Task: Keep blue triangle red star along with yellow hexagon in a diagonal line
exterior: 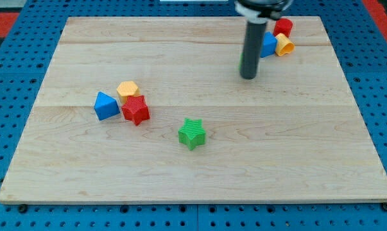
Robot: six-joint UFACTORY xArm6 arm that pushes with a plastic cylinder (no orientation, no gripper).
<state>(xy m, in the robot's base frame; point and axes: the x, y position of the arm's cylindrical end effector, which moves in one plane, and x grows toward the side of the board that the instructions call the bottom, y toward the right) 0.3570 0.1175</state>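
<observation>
A blue triangle (105, 106), a red star (136, 110) and a yellow hexagon (127, 89) sit close together at the board's left middle. The hexagon is just above the star; the triangle is to the star's left. My tip (248, 77) rests on the board at the upper right, far to the right of these three blocks and touching none of them.
A green star (192, 134) lies near the board's centre, right of and below the red star. A red block (283, 27), a blue block (268, 44) and a yellow block (284, 45) cluster at the top right behind the rod. A green sliver (241, 62) shows at the rod's left.
</observation>
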